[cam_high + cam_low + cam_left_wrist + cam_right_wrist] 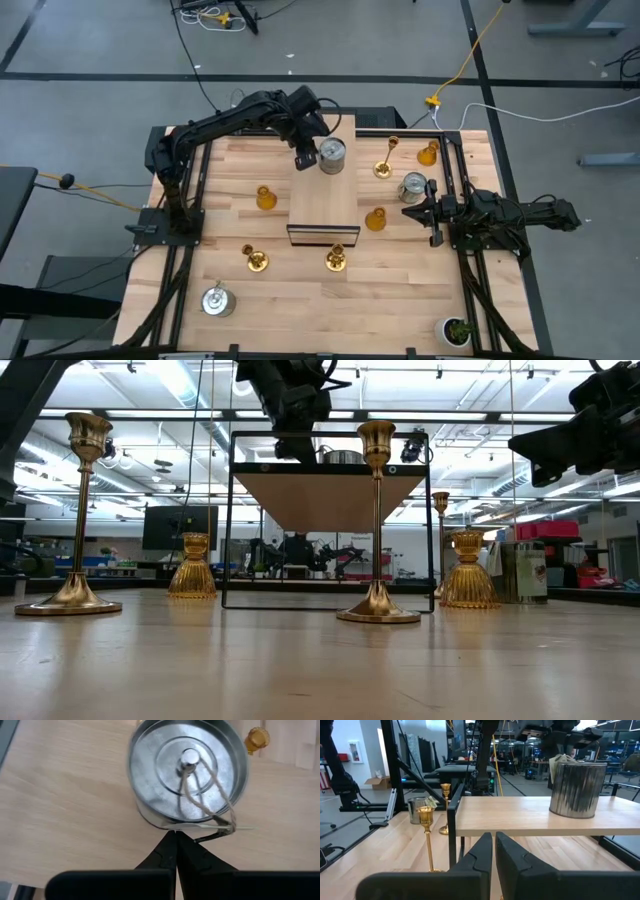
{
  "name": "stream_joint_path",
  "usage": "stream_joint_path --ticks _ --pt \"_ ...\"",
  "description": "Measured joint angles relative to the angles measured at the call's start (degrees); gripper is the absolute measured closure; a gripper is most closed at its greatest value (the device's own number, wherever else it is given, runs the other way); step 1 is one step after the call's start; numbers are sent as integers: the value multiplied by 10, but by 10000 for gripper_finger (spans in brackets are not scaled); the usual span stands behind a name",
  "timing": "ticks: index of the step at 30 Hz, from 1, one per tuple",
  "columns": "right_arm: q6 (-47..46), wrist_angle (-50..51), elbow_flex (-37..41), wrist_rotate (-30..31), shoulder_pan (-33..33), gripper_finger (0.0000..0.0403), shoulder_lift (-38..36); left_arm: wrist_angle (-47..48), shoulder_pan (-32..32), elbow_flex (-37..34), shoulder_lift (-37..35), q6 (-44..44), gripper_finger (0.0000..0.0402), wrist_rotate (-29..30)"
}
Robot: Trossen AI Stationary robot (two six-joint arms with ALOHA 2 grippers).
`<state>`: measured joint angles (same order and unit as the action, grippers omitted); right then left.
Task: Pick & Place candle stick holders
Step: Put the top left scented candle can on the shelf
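One can [332, 153] of nine holders stands on the raised wooden shelf [322, 205] at mid-bench, near its far edge; by the look of things the job has barely begun, with eight pieces to go. The bench [380, 300] carries the rest. A second can [413, 186] sits just beside the right pincer [418, 213], and a third [216, 301] stands near the left front corner. Two gold sticks [255, 259] [335, 260] wait in front of the shelf, a third [384, 166] to its right. Amber holders sit left of the shelf [265, 197], right of it [375, 219], and by the far right edge [428, 153]. A small plant [456, 331] occupies the right front corner.

The left pincer [175, 836] hangs over the shelf, pressed together on the edge of a thin tag tied by string to the shelved can's lid knob, its tips right at the can's rim. The right pincer, pressed together and empty, hovers level beside the shelf.

No brand, label or legible writing shows on any piece; the tag reads blank.
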<state>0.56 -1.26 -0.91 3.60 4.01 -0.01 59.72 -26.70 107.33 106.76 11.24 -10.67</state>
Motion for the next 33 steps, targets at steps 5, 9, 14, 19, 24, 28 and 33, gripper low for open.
stream_joint_path --ticks 5,9,14,19,24,28,33 --pt "0 0 0 0 0 376 0 -9 0 0 0 0 398 21" --pt "0 0 0 0 0 376 0 -31 0 0 0 -1 395 3" --pt "0 0 0 0 0 376 0 -47 0 0 0 -1 398 -14" --pt "0 0 0 0 0 376 0 -57 1 0 0 -1 395 -16" --pt "0 0 0 0 0 376 0 -64 2 0 1 -1 398 -16" --pt "0 0 0 0 0 376 0 -67 2 0 1 -1 396 -16" --pt "0 0 0 0 0 376 0 -68 2 0 1 -1 395 -16"
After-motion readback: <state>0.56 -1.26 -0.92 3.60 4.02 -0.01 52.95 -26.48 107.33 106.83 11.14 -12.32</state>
